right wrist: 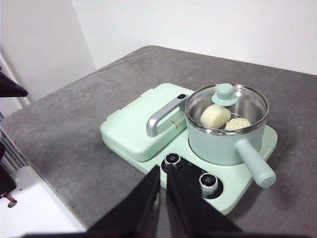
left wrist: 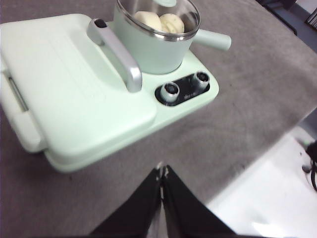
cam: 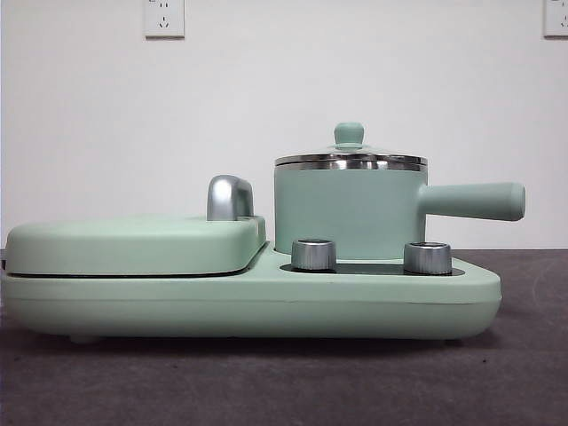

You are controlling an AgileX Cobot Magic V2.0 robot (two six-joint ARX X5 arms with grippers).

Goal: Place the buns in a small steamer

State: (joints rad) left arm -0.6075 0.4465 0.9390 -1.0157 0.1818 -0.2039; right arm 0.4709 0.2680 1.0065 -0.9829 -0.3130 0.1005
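The small steamer point(cam: 349, 209) point(left wrist: 153, 44) point(right wrist: 223, 134), a mint green pot with a long side handle, stands on the right half of the cooker with its glass lid point(right wrist: 227, 101) on. Both buns lie inside under the lid: the smooth one point(right wrist: 215, 115) point(left wrist: 147, 20) and the ridged one point(right wrist: 238, 124) point(left wrist: 171, 23). My left gripper point(left wrist: 162, 174) is shut and empty, held back over the table off the cooker's front. My right gripper point(right wrist: 163, 171) is shut and empty too, high above the table in front of the knobs. Neither gripper shows in the front view.
The flat mint green griddle point(cam: 133, 244) point(right wrist: 133, 126) with a chrome handle point(cam: 229, 197) point(right wrist: 163, 116) is closed on the cooker's left half. Two steel knobs point(cam: 313, 254) point(cam: 427, 257) sit in front of the pot. Grey table top point(cam: 284, 382) surrounds the cooker; the table edge is near.
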